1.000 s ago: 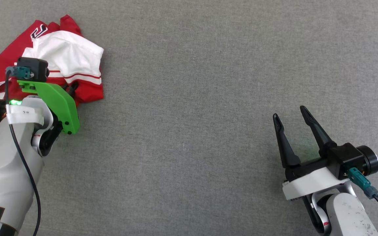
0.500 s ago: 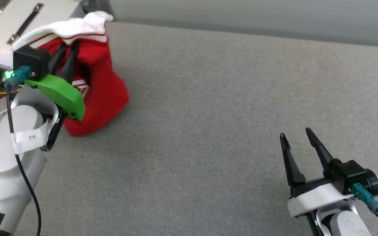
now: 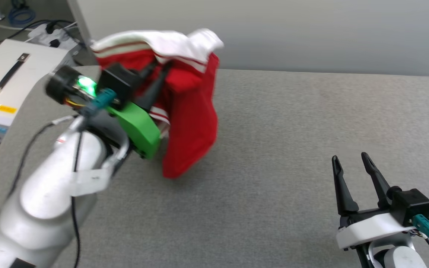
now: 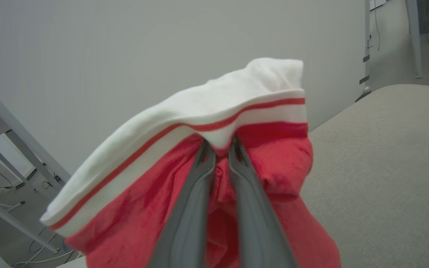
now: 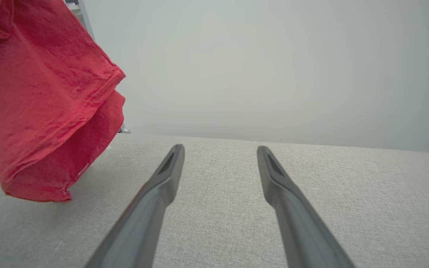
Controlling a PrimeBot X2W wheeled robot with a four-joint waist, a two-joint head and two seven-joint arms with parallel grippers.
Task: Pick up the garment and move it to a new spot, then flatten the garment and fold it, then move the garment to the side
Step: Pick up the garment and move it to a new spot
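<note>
Aloft, garment (image 3: 194, 111) in left end effector (image 4: 220, 144)

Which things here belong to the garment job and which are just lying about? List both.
Job: garment, hanging from the shut left claw; open right claw; grey table.
Lying about: white box with a handle; cables on the floor.
</note>
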